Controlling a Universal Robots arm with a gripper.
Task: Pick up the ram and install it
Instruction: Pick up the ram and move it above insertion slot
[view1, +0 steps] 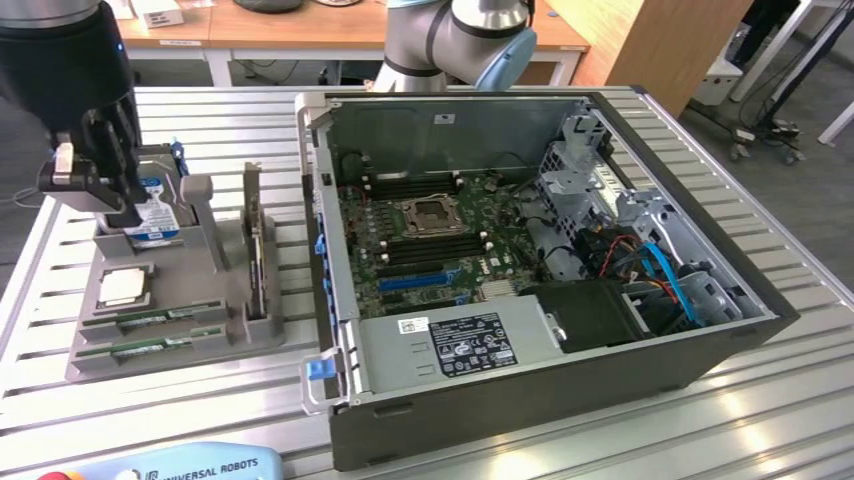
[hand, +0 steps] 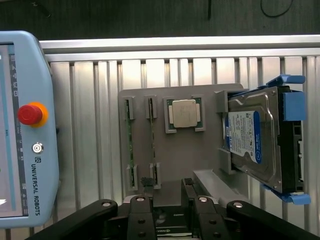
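Note:
Two green ram sticks (view1: 167, 318) (view1: 150, 346) rest in slots at the near end of a grey fixture (view1: 214, 335) on the exterior view's left. In the wrist view they appear edge-on as thin strips (hand: 130, 145) (hand: 152, 145). My gripper (view1: 100, 195) hangs above the middle of the fixture, between the hard drive and the ram. In the wrist view the gripper (hand: 169, 210) stands open, its black fingers (hand: 140, 217) apart and holding nothing.
The fixture also carries a square silver processor (hand: 184, 113), a blue-labelled hard drive (hand: 250, 140) and an upright graphics card (view1: 251, 240). An open computer case (view1: 534, 250) with motherboard sits on the exterior view's right. A teach pendant (hand: 25, 130) lies by the fixture.

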